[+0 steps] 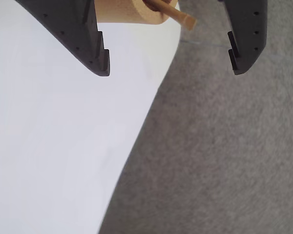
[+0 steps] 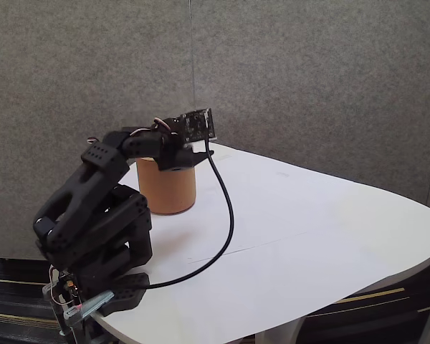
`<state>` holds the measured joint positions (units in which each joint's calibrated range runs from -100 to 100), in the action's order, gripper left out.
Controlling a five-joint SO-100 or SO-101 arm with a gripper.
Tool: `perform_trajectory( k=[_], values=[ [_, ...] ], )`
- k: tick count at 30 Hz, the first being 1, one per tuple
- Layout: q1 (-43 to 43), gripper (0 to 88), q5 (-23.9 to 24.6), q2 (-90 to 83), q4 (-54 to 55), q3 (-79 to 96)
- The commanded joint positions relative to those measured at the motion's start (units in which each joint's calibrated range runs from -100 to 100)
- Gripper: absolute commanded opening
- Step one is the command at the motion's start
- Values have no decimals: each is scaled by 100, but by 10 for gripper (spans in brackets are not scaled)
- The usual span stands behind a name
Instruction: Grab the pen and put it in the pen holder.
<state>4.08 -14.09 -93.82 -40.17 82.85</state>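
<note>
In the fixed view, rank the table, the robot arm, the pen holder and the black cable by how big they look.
1. table
2. robot arm, nearer the camera
3. pen holder
4. black cable: long but thin, so its rank against the holder is unsure.

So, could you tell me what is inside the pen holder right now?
In the wrist view the pen leans out over the rim of the pen holder. Its lower part and the cup's interior lie beyond the frame edge. The open gripper holds nothing.
</note>
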Motion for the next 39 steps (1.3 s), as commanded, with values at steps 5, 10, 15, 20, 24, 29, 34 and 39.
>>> perform_trajectory(
  k=[5, 10, 15, 20, 24, 29, 34, 39],
  values=[
    [-327, 350, 659, -33, -822, 496],
    [-320, 350, 1196, -33, -1975, 496],
    [-320, 350, 1280, -33, -2763, 569],
    [-327, 350, 1280, -33, -3127, 939],
    [-327, 350, 1280, -33, -3195, 966],
    [-327, 350, 1280, -33, -3483, 1002],
    [-327, 350, 1280, -33, -3492, 1056],
    [-320, 350, 1280, -33, -3492, 1056]
  ],
)
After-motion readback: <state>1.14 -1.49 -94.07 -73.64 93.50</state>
